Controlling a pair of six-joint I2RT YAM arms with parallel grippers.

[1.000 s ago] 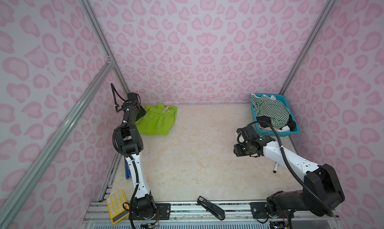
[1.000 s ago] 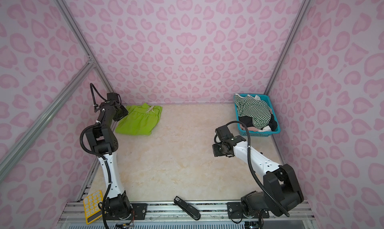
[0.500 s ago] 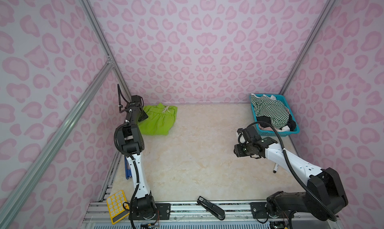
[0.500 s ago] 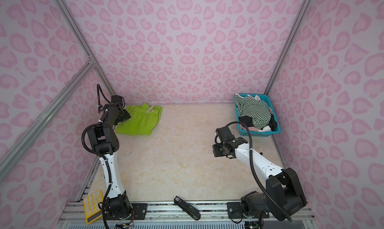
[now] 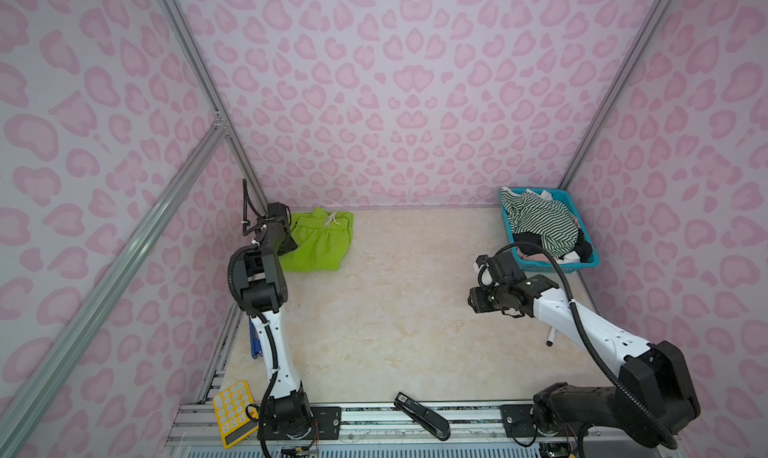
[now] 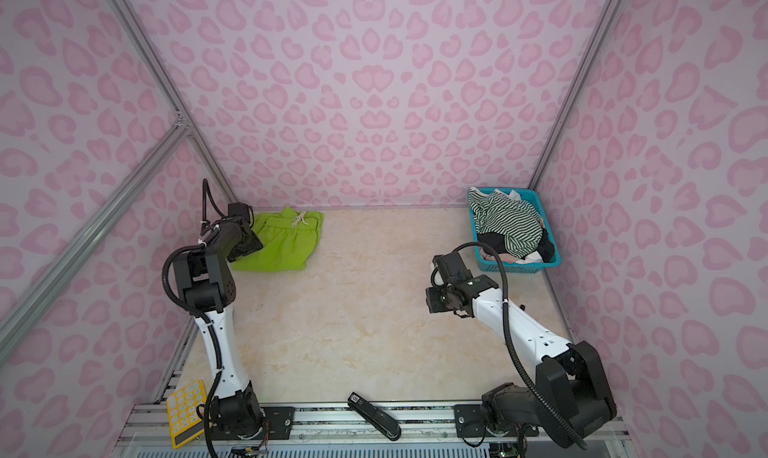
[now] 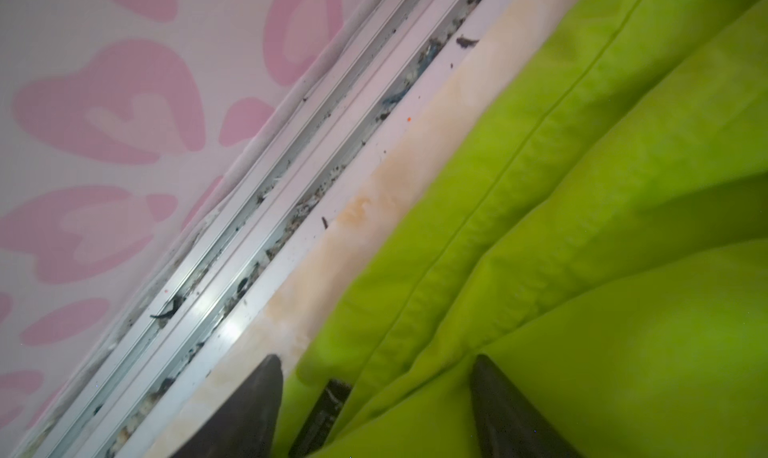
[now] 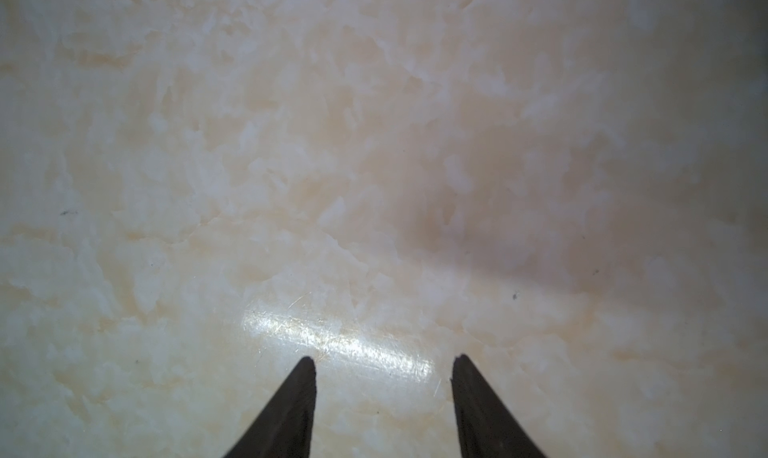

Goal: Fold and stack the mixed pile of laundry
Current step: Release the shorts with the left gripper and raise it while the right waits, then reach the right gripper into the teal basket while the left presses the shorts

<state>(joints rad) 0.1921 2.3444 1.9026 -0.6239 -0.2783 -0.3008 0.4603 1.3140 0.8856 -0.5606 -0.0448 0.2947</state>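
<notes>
Both spread: left gripper (image 7: 374,358) seemingly touching shorts (image 5: 320,244), right gripper (image 8: 382,358) facing tabletop (image 8: 374,144).

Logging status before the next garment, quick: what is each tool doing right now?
Left tool: open over the lime-green shorts, gripping nothing.
Right tool: open and empty, above the bare table.

Lime-green shorts (image 5: 320,244) (image 6: 286,244) (image 7: 582,227) lie folded flat at the table's (image 5: 395,318) far left corner, with the drawstring waistband to the rear and the cloth softly creased. A green-and-white striped top (image 5: 540,223) (image 6: 507,223) is heaped, crumpled, over black clothes (image 5: 527,238) and a beige-pink piece (image 5: 536,252) in the basket (image 5: 557,267) at far right.
</notes>
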